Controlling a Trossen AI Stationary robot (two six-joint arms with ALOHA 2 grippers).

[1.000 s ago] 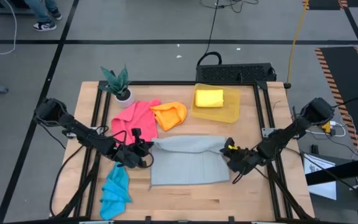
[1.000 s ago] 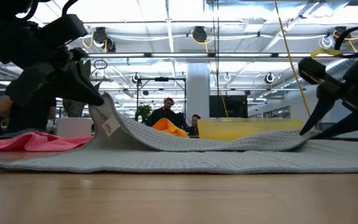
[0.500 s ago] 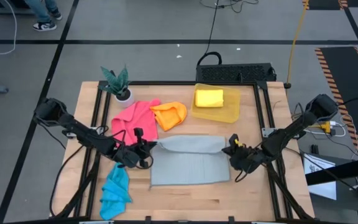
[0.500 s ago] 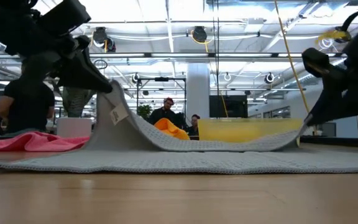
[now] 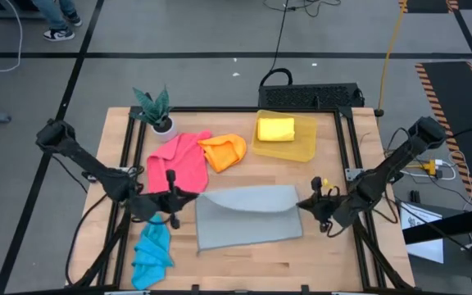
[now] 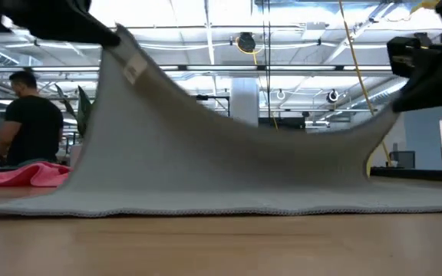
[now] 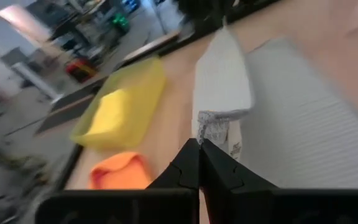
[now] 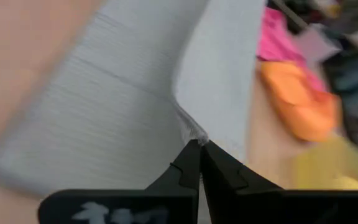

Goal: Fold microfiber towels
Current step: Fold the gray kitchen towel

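At the lower left of the high view the bright blue towel point(image 5: 152, 251) lay crumpled near the table's front edge, not yet folded. Just right of it the left gripper point(image 5: 173, 199) was clamped on the left far corner of the grey towel point(image 5: 247, 217); in the left wrist view its fingers point(image 7: 199, 163) met on that corner, which stood up off the wood. Above it, towards the upper left, the pink towel point(image 5: 176, 161) was spread loosely beside a small potted plant point(image 5: 156, 111), and the orange towel point(image 5: 224, 151) sat bunched against it, both unfolded.

In the centre the grey towel's near edge rested flat on the table point(image 5: 244, 262) while its far edge was lifted. In the low view the cloth point(image 6: 206, 165) hung as a sagging sheet between two raised corners, so I judged the first fold of this towel to be only begun.

Towards the upper right the yellow towel point(image 5: 275, 129) lay as a compact block in the translucent yellow bin point(image 5: 303, 147); it looked already folded, though the layers could not be made out. At the right the right gripper point(image 5: 317, 201) was pinched on the grey towel's other far corner, its fingers point(image 8: 197, 158) together on the edge.

So one towel seemed done, one was under way, and three were left.
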